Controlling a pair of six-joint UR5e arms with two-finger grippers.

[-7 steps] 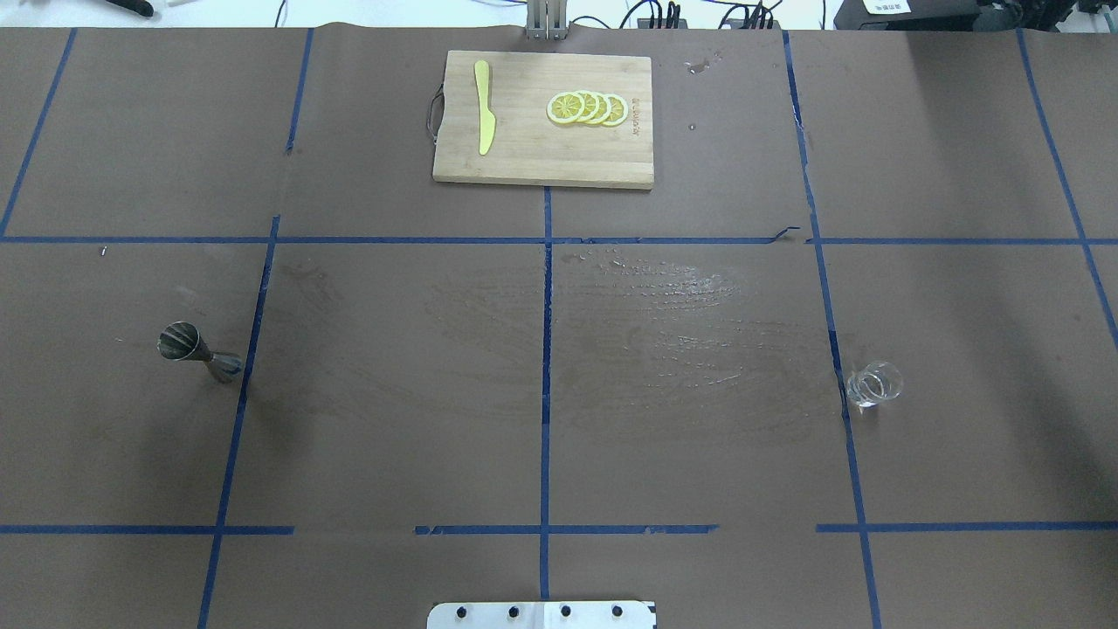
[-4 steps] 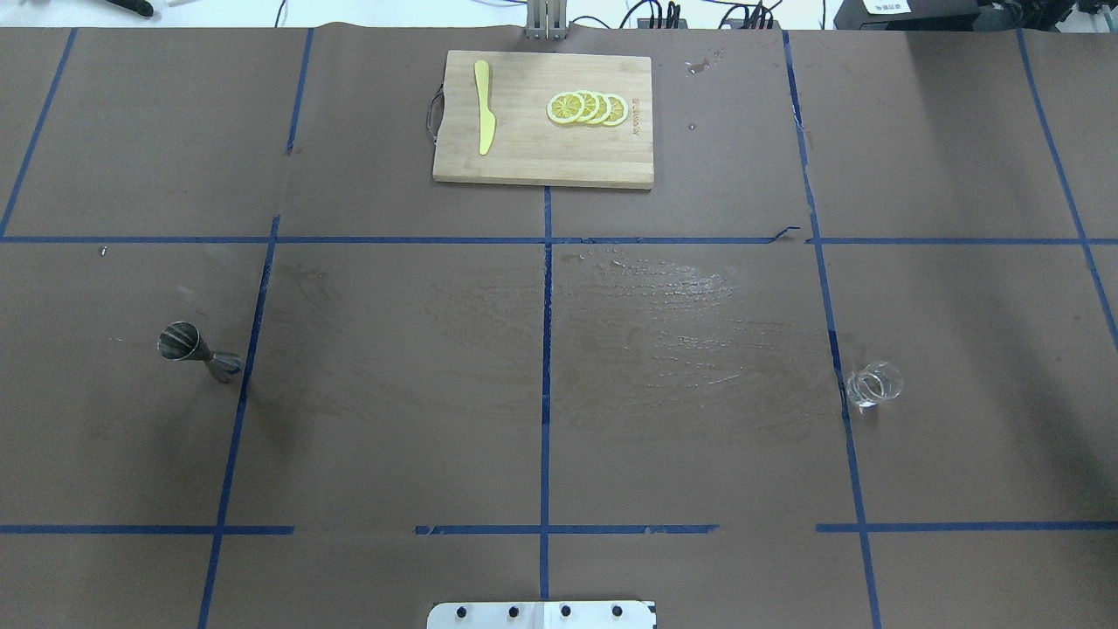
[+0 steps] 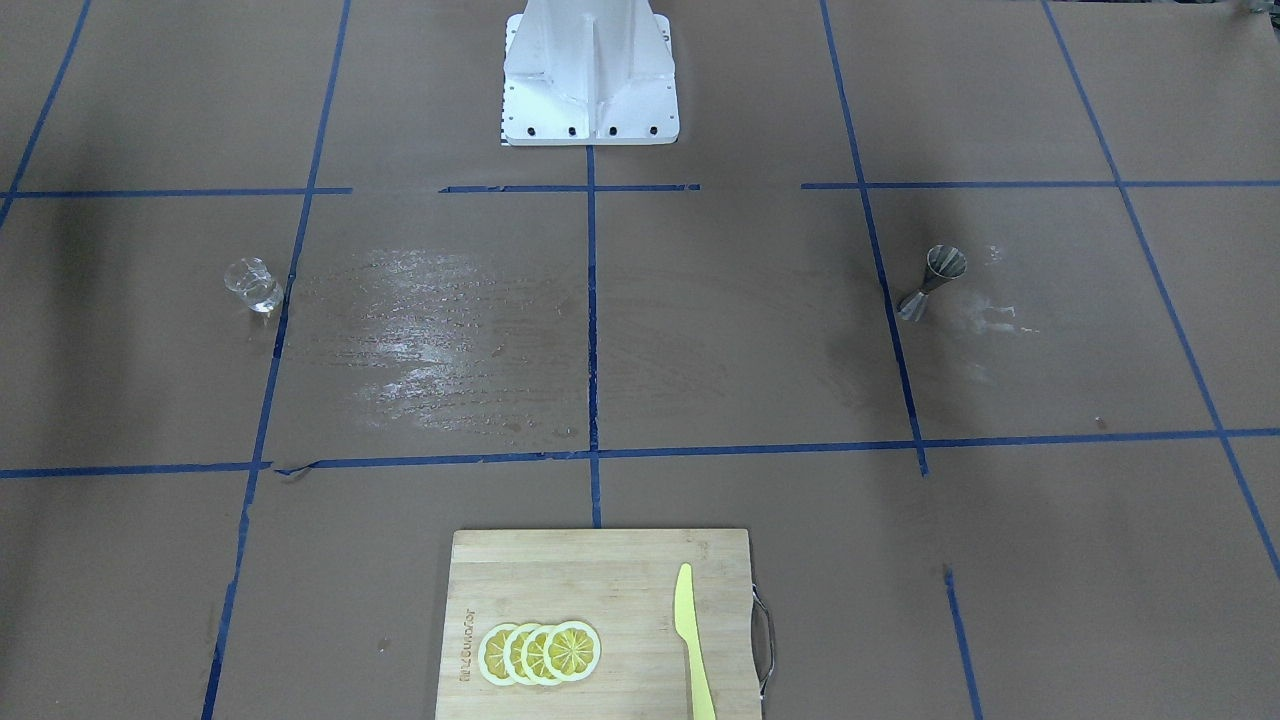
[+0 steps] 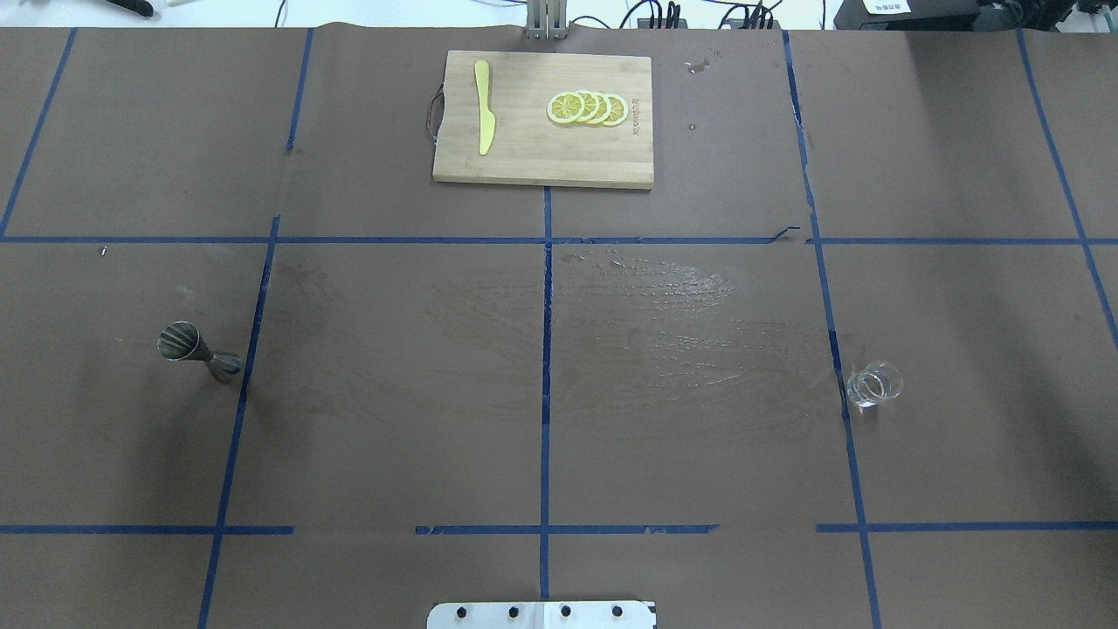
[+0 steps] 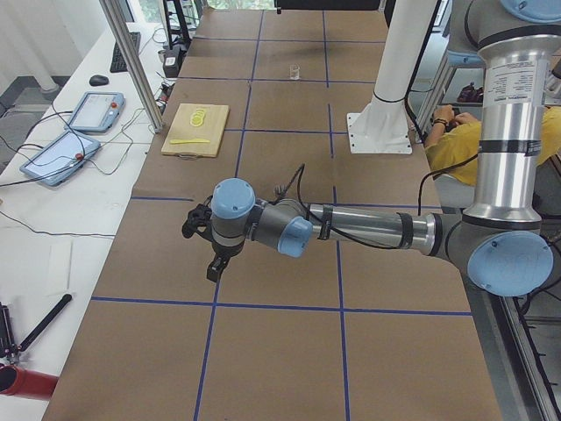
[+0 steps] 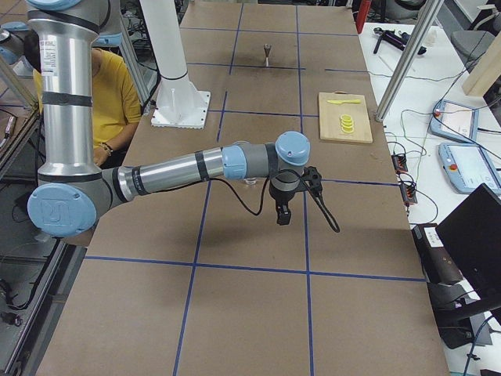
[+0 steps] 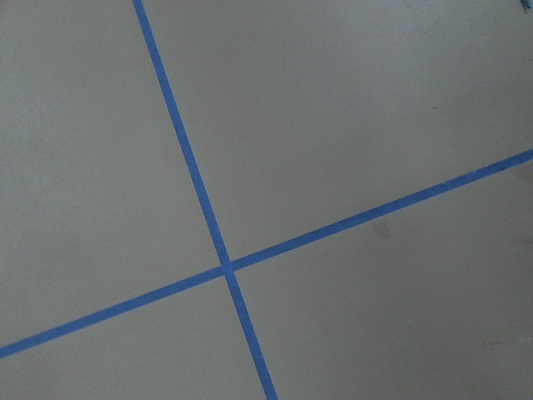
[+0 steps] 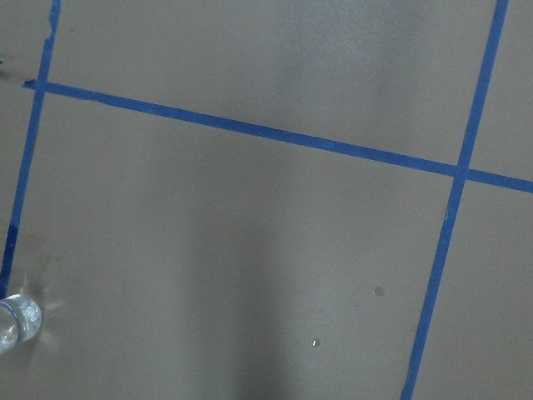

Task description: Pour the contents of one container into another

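Plainly, the beaker (image 4: 873,384) is standing upright on the table (image 4: 541,437), toward the robot's right, well apart from the jigger (image 4: 199,349). The right gripper (image 6: 282,214) is hovering near it. Whether it or the left gripper (image 5: 215,266) is spread, I cannot tell. It should be approaching level, aiming mid-wall.

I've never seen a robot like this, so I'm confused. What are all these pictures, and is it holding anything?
This is a robot with two long arms: its left arm and its right arm. Two pictures look down on the brown table, two look along it from its ends, and two come from cameras on the wrists. On the table stand a small glass cup and a metal measuring cup, far apart, plus a wooden board with lemon slices and a yellow knife. The left gripper and the right gripper hang above the table; nothing shows in them.
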